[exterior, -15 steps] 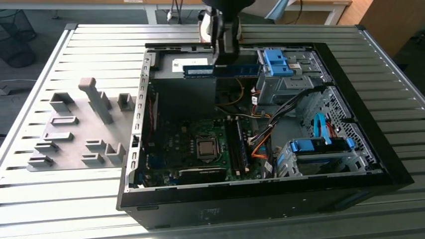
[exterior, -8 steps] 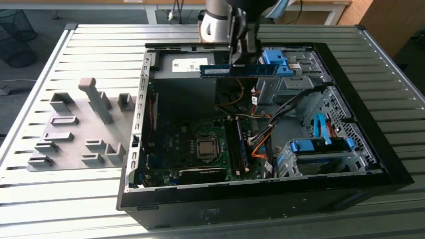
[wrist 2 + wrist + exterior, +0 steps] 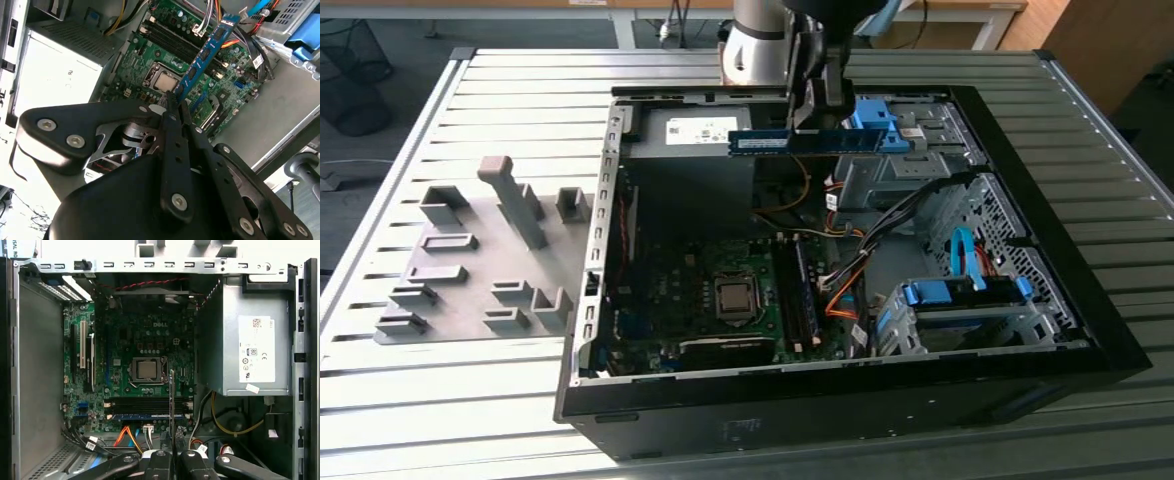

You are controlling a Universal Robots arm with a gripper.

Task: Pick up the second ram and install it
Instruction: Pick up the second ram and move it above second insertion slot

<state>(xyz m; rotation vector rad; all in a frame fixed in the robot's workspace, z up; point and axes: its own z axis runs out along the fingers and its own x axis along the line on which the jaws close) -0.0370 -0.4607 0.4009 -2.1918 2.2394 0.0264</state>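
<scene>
My gripper is shut on the second ram, a thin blue board with a white label. It hangs level above the far part of the open computer case, high over the motherboard. In the second wrist view the ram sticks out from between the closed fingers. The first wrist view shows the ram edge-on, over the black memory slots. Another blue stick sits in the slot beside them.
A power supply fills one end of the case. Blue drive-bay latches and orange cables lie at the exterior view's right. A grey fixture plate with blocks lies on the slatted table at the exterior view's left.
</scene>
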